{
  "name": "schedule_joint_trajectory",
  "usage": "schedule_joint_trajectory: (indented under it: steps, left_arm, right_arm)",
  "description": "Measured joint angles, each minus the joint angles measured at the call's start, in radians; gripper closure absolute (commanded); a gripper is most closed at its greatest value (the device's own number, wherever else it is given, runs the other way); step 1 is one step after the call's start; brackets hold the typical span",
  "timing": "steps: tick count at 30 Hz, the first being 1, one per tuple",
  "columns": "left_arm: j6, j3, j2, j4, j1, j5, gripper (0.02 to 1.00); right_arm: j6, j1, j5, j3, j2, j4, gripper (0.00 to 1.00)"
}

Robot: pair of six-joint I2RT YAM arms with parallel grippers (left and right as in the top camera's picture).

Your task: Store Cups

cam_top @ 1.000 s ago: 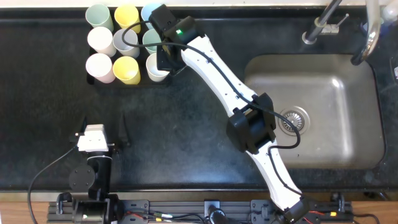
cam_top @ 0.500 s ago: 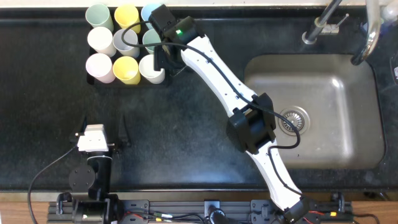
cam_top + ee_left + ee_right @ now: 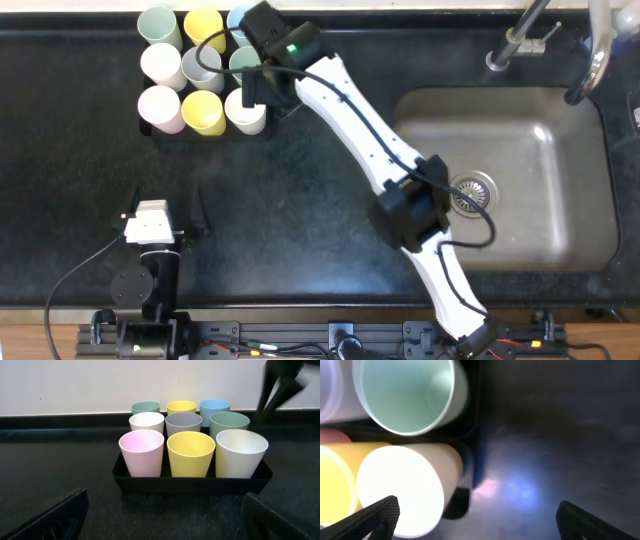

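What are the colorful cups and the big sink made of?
The cups look like plastic: smooth, matte, solid pastel colours, thin rims. The sink looks like brushed steel: grey and metallic, with soft reflections.

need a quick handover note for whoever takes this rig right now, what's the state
Left end effector: open, empty, low over the counter, facing the tray.
Right end effector: open, at the tray corner by the white cup, not gripping it.
Cups: nine, upright in the tray, three rows of three, every slot filled.
Done: all visible cups appear stored.
Left: probably just back the right arm away without knocking the white cup.
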Motion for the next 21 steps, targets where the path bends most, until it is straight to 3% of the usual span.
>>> schedule_joint_trajectory:
  steps: [6,10,15,21]
  left_arm:
    - [0.000,0.000,0.000,0.000,0.000,0.000,0.018]
    - [0.000,0.000,0.000,0.000,0.000,0.000,0.018]
    - [0.000,0.000,0.000,0.000,0.000,0.000,0.020]
    - [0.000,0.000,0.000,0.000,0.000,0.000,0.018]
  right_arm:
    - [0.089,-0.048,0.223,0.000,-0.268,-0.115,0.005]
    - [0.118,-0.178,0.304,-0.013,-0.483,-0.203,0.003]
    - [0.035,-0.314,0.248,-0.269,-0.752,-0.061,0.003]
    - [-0.063,-0.425,0.137,-0.979,-1.190,0.454,0.005]
